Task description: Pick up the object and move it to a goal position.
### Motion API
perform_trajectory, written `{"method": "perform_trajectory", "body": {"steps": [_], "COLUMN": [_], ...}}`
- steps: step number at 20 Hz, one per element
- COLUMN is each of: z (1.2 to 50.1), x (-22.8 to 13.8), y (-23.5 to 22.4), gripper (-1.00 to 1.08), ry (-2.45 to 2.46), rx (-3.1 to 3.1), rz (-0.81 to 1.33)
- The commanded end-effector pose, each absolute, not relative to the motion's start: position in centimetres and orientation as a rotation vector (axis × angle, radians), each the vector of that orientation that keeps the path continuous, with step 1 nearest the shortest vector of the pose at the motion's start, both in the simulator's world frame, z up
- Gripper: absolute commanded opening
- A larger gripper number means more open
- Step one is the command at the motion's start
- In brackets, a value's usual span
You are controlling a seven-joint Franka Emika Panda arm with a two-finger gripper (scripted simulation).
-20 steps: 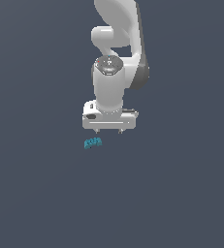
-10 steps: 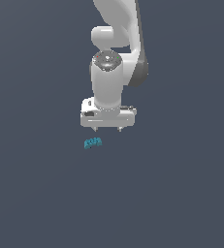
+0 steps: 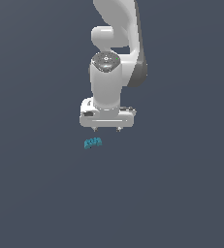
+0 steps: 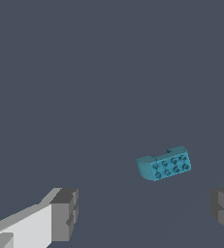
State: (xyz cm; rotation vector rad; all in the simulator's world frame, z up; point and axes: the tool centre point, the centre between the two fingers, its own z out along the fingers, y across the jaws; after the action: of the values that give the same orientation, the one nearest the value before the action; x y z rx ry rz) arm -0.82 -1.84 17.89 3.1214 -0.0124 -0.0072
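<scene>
The object is a tiny teal-cyan studded oblong block point(image 3: 92, 143) lying on the dark grey floor, just below and toward the exterior view's left of my gripper point(image 3: 106, 129). The white gripper points down, and only the short tips of its fingers show under the hand. In the wrist view the block point(image 4: 164, 164) lies flat, studs up, ahead of the wide gap between my two grey fingertips point(image 4: 65, 213). The gripper point(image 4: 142, 213) is open and empty, apart from the block.
The white arm point(image 3: 116, 53) rises behind the gripper toward the top of the exterior view. A plain dark grey floor point(image 3: 181, 193) surrounds everything. No goal marker shows.
The gripper has shifted slightly toward the exterior view's left, closer to the block. The block has not moved.
</scene>
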Motion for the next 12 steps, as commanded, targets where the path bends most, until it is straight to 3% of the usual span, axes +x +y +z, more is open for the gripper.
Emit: {"method": "perform_trajectory", "body": {"steps": [1,12], "z": [17.6,15.2], "x": [-0.9,-1.2], "y": [-2.0,-3.4], "gripper": [1.00,1.00], "ry": [-0.060,-0.476], "rx": [3.123,3.103], "rz": [-0.008,-0.012]}}
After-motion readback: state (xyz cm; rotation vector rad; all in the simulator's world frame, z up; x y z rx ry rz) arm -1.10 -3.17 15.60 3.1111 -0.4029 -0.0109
